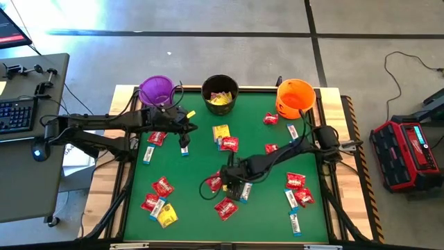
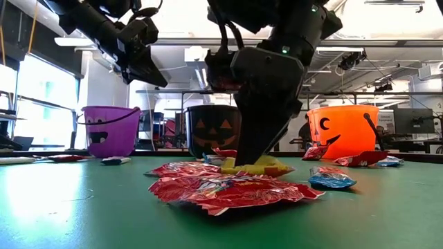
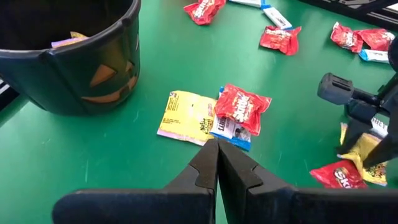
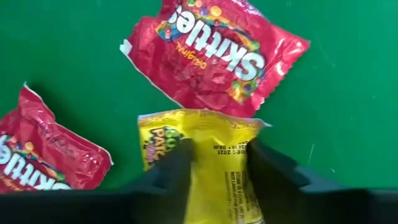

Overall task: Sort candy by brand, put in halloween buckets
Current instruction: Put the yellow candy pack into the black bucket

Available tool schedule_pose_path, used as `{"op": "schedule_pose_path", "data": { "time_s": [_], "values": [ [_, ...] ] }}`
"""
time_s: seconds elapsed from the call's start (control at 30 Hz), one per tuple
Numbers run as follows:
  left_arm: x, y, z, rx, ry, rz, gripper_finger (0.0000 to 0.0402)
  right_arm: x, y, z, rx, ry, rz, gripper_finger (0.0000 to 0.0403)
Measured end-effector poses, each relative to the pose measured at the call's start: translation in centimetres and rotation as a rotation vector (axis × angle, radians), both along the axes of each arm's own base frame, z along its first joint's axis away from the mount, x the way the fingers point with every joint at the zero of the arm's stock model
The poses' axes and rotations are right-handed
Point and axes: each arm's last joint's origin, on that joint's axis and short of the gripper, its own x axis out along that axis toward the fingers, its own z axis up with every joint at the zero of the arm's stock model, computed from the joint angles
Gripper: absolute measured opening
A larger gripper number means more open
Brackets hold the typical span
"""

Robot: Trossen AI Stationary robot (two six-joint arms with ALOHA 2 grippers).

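Observation:
Three halloween buckets stand along the far edge: purple [image 1: 156,89], black [image 1: 220,92] with yellow packets inside, and orange [image 1: 295,97]. Candy lies scattered on the green mat [image 1: 198,170]: red packets [image 1: 163,186], yellow packets [image 1: 220,132] and white-and-blue bars [image 1: 295,222]. My right gripper [image 1: 234,182] reaches down at the mat's middle and is shut on a yellow packet [image 4: 211,155] between two red packets [image 4: 211,56]. My left gripper [image 3: 217,146] hangs shut above the mat, near the black bucket, touching nothing. My right gripper pinches the yellow packet between its two fingers [image 4: 264,165], one on each long side of the packet's middle [image 4: 217,174]. The fingers come steeply from above. The packet's end [image 2: 270,166] lies on the mat beside a red packet.
A yellow packet, a red one and a bar [image 3: 233,127] lie together just beyond my left gripper. More red packets and bars [image 1: 298,191] lie at the near right and near left [image 1: 158,205]. A red case [image 1: 406,149] stands off the table at the right.

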Motion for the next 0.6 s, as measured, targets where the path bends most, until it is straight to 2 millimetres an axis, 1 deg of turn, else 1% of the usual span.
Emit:
{"op": "schedule_pose_path", "data": {
  "time_s": [0.1,0.13,0.17,0.23,0.3,0.4,0.5,0.6],
  "values": [
    [0.0,0.0,-0.1,-0.003,0.008,0.001,0.0000,0.2,-0.5,0.1,0.036,0.009,0.000,0.0044],
    [-0.1,0.0,-0.1,-0.005,0.008,0.002,0.0000,0.3,-0.7,0.2,0.037,0.013,-0.001,0.0023],
    [-0.1,0.0,-0.1,-0.009,0.007,0.005,0.0000,0.4,-0.9,0.4,0.028,0.020,0.010,0.0013],
    [-0.1,0.0,-0.1,-0.016,0.005,0.010,0.0000,0.6,-1.5,0.7,0.017,0.040,0.032,0.0014],
    [-0.1,-0.2,0.0,-0.015,0.002,0.005,0.0000,0.8,-2.5,1.2,0.016,0.073,0.037,0.0018],
    [0.0,-0.2,0.1,-0.005,-0.003,-0.005,0.0000,1.4,-4.2,2.6,-0.004,0.086,0.056,0.0007],
    [-0.1,-0.2,0.1,-0.013,-0.007,0.001,0.0000,2.0,-6.6,4.4,-0.037,0.081,0.056,0.0005],
    [-0.3,-0.3,0.4,-0.017,-0.025,0.007,0.0000,2.5,-9.9,5.9,-0.079,0.087,0.024,0.0003]
  ]
}}
